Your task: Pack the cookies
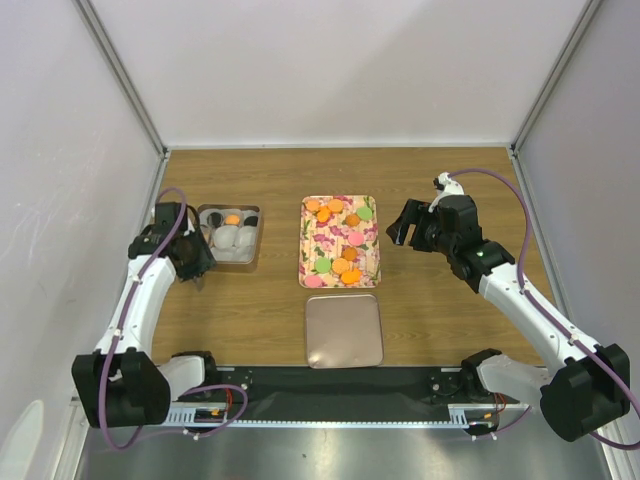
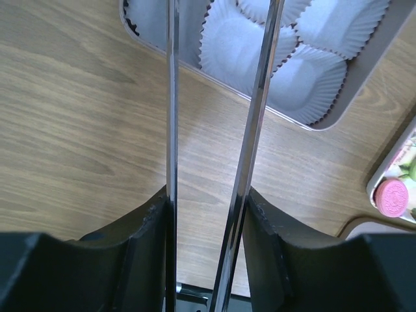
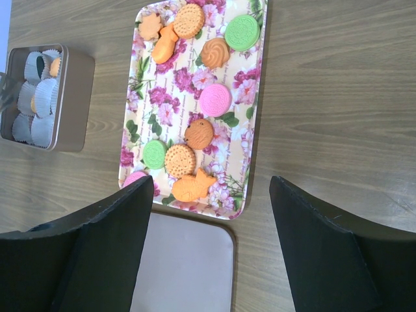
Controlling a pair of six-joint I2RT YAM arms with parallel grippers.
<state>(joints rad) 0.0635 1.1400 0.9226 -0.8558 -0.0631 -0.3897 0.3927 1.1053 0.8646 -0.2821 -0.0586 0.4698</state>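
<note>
Top external view: wooden table (image 1: 420, 180) carries floral rectangular tray (image 1: 307, 262) centrally, round cookies (image 1: 341, 266) mostly on it. Left gripper (image 2: 214, 110), thin blades parted, empty, risks snagging paper cups in metal tin (image 1: 256, 248). Right gripper (image 3: 211, 244) gapes empty.

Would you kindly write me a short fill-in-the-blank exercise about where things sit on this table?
1. Most cookies lie on the ____-patterned tray.
2. The metal lid lies on the tray's ____ side, toward the arm bases.
3. The tin by the left tool is lined with white paper ____.
4. The right tool stands wide ____ beside the tray.

Missing words: floral; near; cups; open
</note>
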